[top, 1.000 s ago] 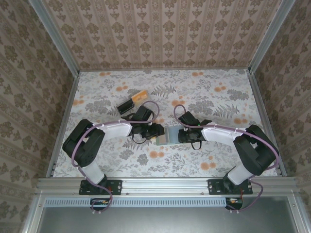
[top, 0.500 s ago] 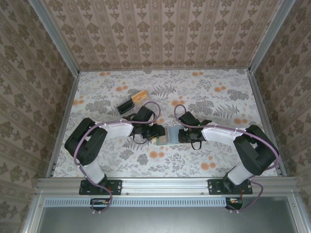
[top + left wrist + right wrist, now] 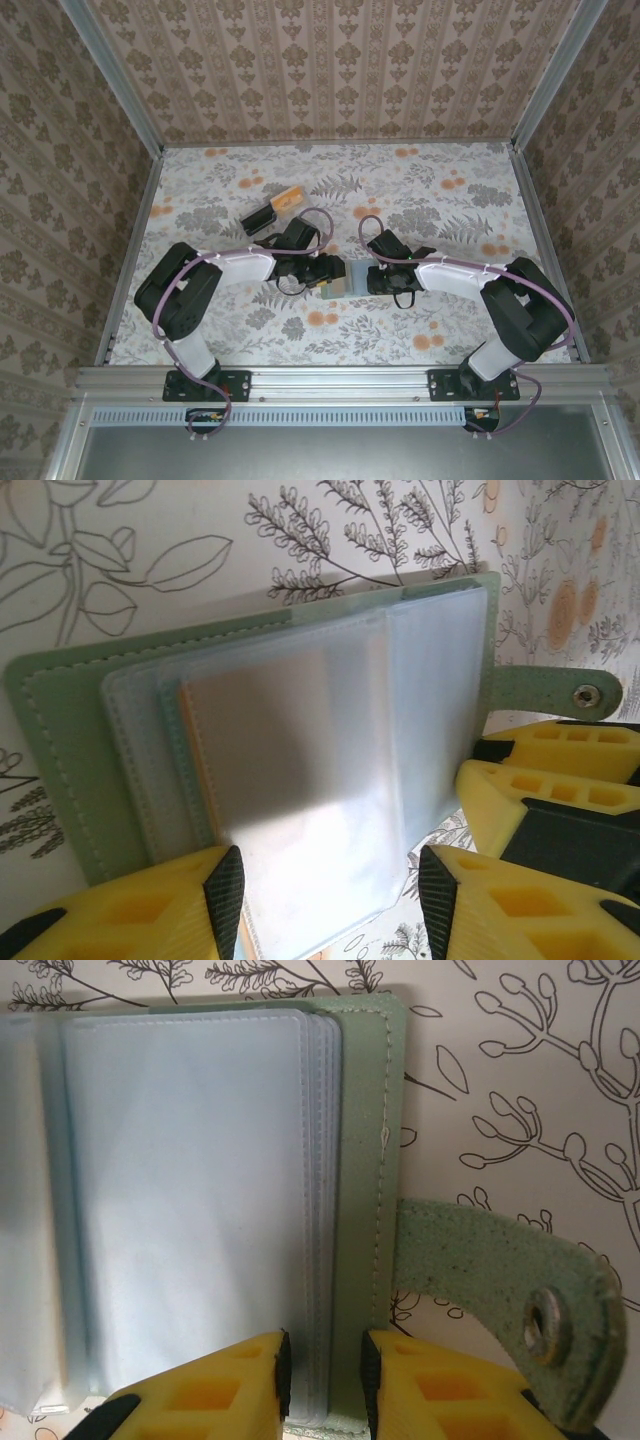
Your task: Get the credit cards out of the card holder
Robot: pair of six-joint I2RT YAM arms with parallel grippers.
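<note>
**Arms.** The left arm's base is bolted at 7 o'clock of the worktop (image 3: pixel 430 190). Its elbow folds out towards 9 o'clock and its forearm runs low over the surface towards 3 o'clock. The right arm mirrors it: base at 5 o'clock, elbow out at 3 o'clock, forearm reaching towards 9 o'clock. The two wrists meet head-on just on the near side of the worktop's centre.

**Left pincer** (image 3: pixel 330 900). The jaws are parted and stand astride one edge of a frosted plastic sleeve (image 3: pixel 330 780). One pad is just clear of the leaf.

**Right pincer** (image 3: pixel 325 1375). The jaws are part open over the card holder (image 3: pixel 385 1110). They stand over its green cover edge together with the edges of the sleeve stack, just beside the snap strap (image 3: pixel 490 1270).

**Task items.** The card holder lies open on the worktop between the two pincers, cover down and clear sleeves up. Of the credit cards (image 3: pixel 255 750), one tan card shows through the sleeve, inside the holder. Any others cannot be made out.

**Surroundings.** A black-and-orange block (image 3: pixel 272 211) lies at 11 o'clock of the holder, beyond the left wrist. It is apart from both arms and off the line between the pincers and the holder.
</note>
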